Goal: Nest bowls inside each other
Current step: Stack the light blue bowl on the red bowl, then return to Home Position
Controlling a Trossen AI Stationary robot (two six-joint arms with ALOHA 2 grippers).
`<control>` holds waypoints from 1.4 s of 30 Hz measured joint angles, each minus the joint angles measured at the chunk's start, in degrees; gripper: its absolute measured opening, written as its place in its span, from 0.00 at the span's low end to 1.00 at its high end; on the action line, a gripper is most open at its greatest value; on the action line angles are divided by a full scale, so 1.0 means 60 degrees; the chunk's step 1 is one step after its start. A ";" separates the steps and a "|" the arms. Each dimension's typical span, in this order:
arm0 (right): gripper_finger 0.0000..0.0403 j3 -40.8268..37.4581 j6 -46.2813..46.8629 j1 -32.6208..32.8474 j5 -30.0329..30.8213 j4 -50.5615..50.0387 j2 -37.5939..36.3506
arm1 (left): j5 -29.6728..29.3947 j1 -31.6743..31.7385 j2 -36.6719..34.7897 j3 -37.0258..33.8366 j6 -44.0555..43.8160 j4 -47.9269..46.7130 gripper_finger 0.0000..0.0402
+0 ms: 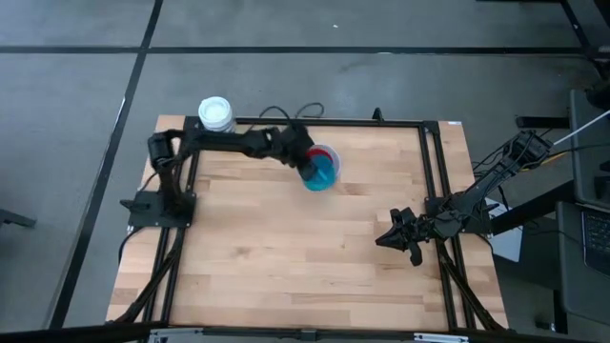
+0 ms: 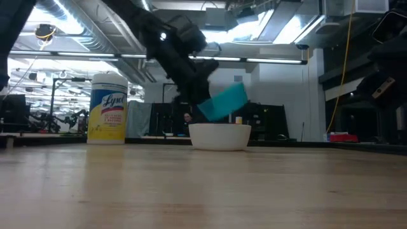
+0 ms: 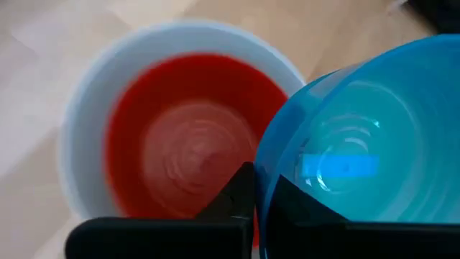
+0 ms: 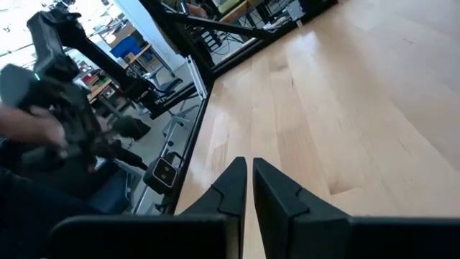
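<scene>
A white bowl (image 3: 79, 129) stands on its base on the table's far middle, with a red bowl (image 3: 187, 137) nested inside it. In the low view only the white bowl (image 2: 220, 137) of that pair shows. A teal bowl (image 1: 320, 174) hangs tilted just above and beside them, with my left gripper (image 3: 260, 180) shut on it. My right gripper (image 1: 405, 238) waits shut near the table's right edge, touching nothing. My left gripper pinches the teal bowl's rim (image 3: 263, 169), one finger inside the bowl (image 3: 298, 208) and one outside (image 3: 233, 198). The fingers slant down from the table's left. The bowl (image 2: 224, 102) is lifted clear and tilted over the white bowl.
A white-lidded wipes jar (image 2: 107, 108) with a yellow label stands at the table's far left corner (image 1: 216, 114). A black frame (image 1: 429, 162) runs along the table's edges. Bare wood (image 1: 286, 257) fills the middle and near part.
</scene>
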 joint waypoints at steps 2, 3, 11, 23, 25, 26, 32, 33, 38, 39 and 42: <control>0.07 0.0000 0.0069 0.0008 -0.0004 0.0027 0.0000 | 0.0008 -0.0072 0.0404 0.0098 -0.0232 0.0178 0.01; 0.07 0.0000 0.0075 0.0015 -0.0004 0.0025 0.0000 | -0.0138 -0.0091 0.0601 0.0245 -0.0155 0.0233 0.01; 0.07 0.0000 0.0100 0.0044 -0.0004 0.0173 0.0000 | -0.1460 0.0007 0.1159 0.2091 0.1067 -0.1533 0.01; 0.07 0.0000 0.0035 0.0044 -0.0004 0.0188 0.0000 | -0.1532 0.0056 0.1163 0.2925 0.1894 -0.3851 0.07; 0.07 0.0000 0.0038 0.0043 -0.0004 0.0206 0.0000 | -0.1572 0.0054 0.1193 0.2925 0.2092 -0.3822 0.12; 0.07 0.0000 0.0038 0.0044 -0.0004 0.0206 0.0000 | -0.1601 0.0056 0.1205 0.2925 0.2179 -0.3784 0.14; 0.07 0.0000 0.0049 0.0044 -0.0004 0.0239 0.0000 | -0.2219 0.0289 0.1206 0.2925 0.2762 -0.3690 0.26; 0.07 0.0000 0.0053 0.0044 -0.0007 0.0249 0.0000 | -0.2304 0.0344 0.1206 0.2925 0.2851 -0.3660 0.27; 0.07 0.0000 -0.0159 0.0044 -0.0003 0.0280 0.0000 | -0.2143 0.0627 0.1206 0.2925 0.3085 -0.3525 0.30; 0.07 0.0000 -0.0400 0.0044 0.0000 0.0397 0.0000 | -0.1789 0.0649 0.1158 0.2916 0.3314 -0.3304 0.30; 0.07 0.0000 -0.1930 0.0040 0.0067 0.1735 0.0000 | -0.0911 0.0621 0.0407 0.2537 0.3769 -0.1774 0.27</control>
